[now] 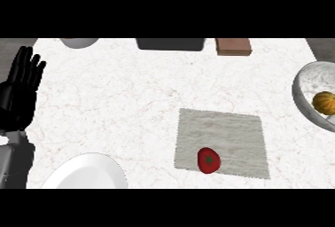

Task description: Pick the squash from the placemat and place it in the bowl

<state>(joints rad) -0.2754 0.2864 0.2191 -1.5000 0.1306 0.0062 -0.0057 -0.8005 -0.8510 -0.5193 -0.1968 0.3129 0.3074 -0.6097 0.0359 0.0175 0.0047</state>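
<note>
Left hand: our left hand [21,91] shows at the view's left edge, fingers straight, close together and pointing up, holding nothing; we read it as resting.
Right hand: we see no right hand anywhere in the head view, so we cannot tell its state.
Squash: the yellow-orange squash [325,103] is far across the counter to the right of our left hand, and it already lies inside the bowl [305,84], against the wall by the right edge.
Step in hand: we judge the placing done, since the squash is in the bowl and not on the placemat [229,133]; what remains for us is to keep clear and not knock the bowl.
How to do it well: if we move at all, we would keep the left hand on its own side, away from the bowl's rim.
Placemat: right of the hand and a little below it, it carries only a red tomato [208,160] near its lower edge.
White plate: just below and right of the hand, the white plate [88,173] holds nothing we can see.
Top edge: a pale vessel [79,42], a dark container [171,44] and a brown block [233,46] are cut off; we cannot tell their contents.
</note>
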